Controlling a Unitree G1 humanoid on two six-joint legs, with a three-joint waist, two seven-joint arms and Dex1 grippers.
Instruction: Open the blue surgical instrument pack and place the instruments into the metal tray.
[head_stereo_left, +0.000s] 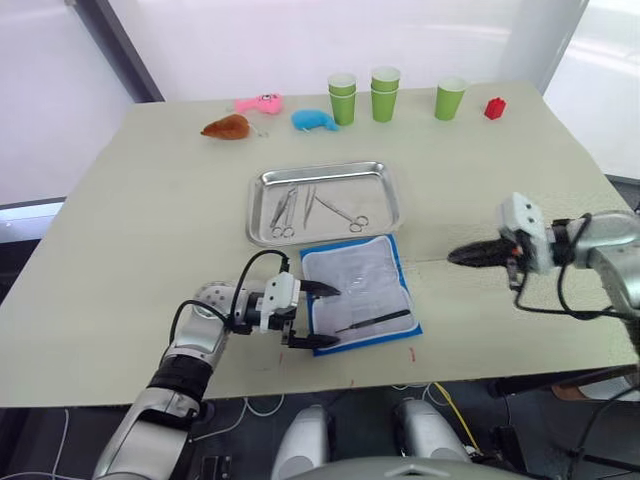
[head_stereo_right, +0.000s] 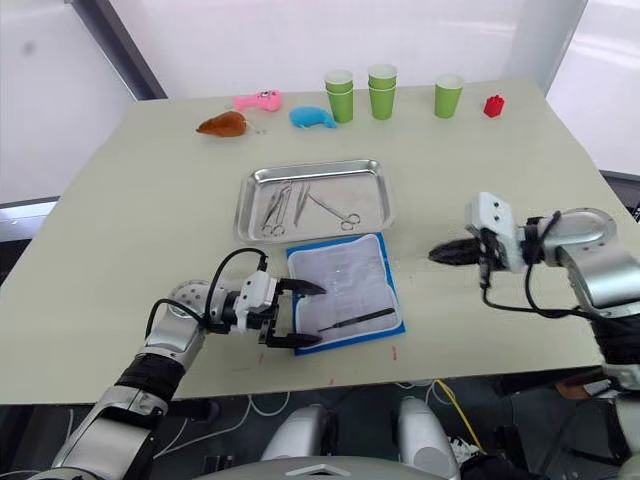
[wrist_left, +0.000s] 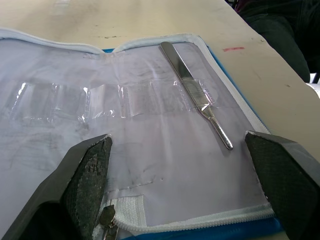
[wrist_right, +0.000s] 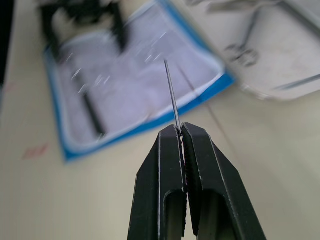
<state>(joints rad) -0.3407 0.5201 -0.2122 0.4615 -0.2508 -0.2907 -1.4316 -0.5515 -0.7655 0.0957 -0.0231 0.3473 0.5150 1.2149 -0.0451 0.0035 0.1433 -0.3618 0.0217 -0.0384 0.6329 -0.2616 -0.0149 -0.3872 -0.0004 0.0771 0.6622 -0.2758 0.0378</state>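
The blue surgical instrument pack (head_stereo_left: 358, 292) lies unfolded near the worktop's (head_stereo_left: 120, 250) front edge, whitish lining up, just in front of the metal tray (head_stereo_left: 322, 202); the two sit nearly edge to edge. One flat silver tool (wrist_left: 196, 92) is in the pack, tucked under a clear sleeve near its front border. The left gripper (head_stereo_left: 309, 316) sits at the pack's left edge, fingers spread wide, one black fingertip (wrist_left: 86, 170) on either side of the lining. Over on the right, the right gripper (wrist_right: 181, 131) is above bare worktop, well apart from the pack, fingers pressed together on a thin metal probe (wrist_right: 171, 95) that sticks straight out past the tips. In the tray, ring-handled scissors (head_stereo_left: 283, 212) lie at the left; a second pair of scissors (head_stereo_left: 345, 213) is angled at the right. Green cups (head_stereo_left: 384, 93) line the far edge.
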